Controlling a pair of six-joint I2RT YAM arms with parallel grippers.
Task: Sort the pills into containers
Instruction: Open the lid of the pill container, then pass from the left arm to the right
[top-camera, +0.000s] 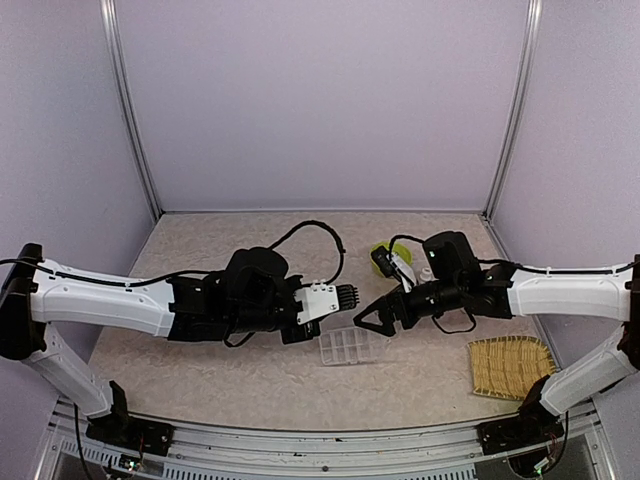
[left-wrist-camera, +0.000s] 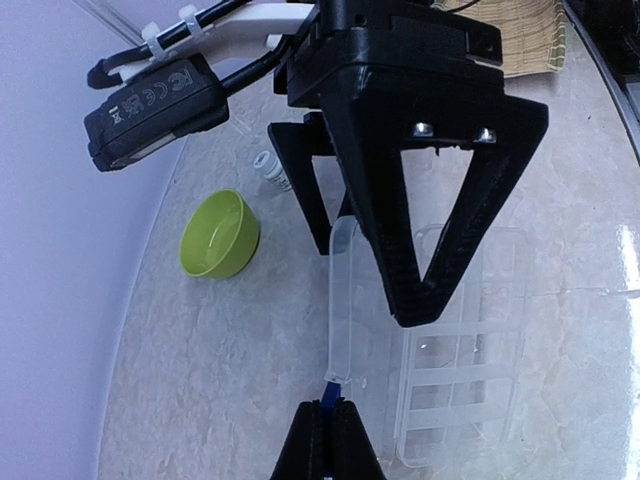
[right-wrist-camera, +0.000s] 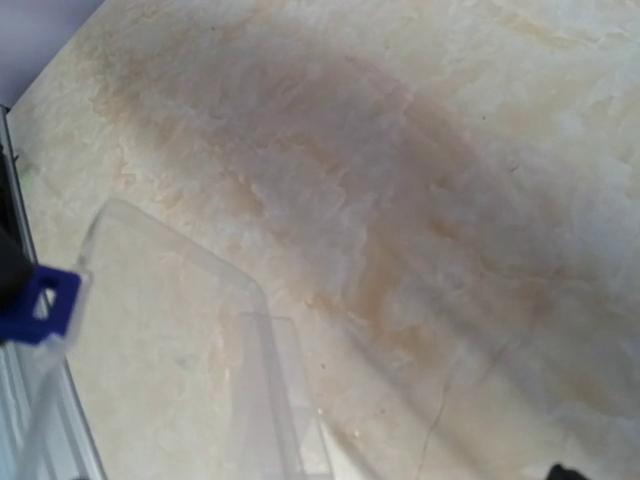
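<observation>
The containers are the compartments of a clear pill box (top-camera: 348, 348) held up above the table between the two arms. In the left wrist view its base (left-wrist-camera: 470, 370) shows flat and its lid (left-wrist-camera: 341, 300) stands up, seen edge-on. My left gripper (left-wrist-camera: 328, 425) is shut on the small blue tab (left-wrist-camera: 331, 392) at the lid's edge. My right gripper (top-camera: 368, 320) hangs open just above the box, its fingers (left-wrist-camera: 430, 250) spread wide on either side of the raised lid. In the right wrist view the lid (right-wrist-camera: 170, 330) and tab (right-wrist-camera: 40, 305) are close and blurred. No pills show.
A lime-green bowl (left-wrist-camera: 220, 235) sits behind the box, with a small white bottle (left-wrist-camera: 272, 172) beside it. A woven bamboo mat (top-camera: 510, 365) lies at the table's right front. Light walls close in the back and both sides.
</observation>
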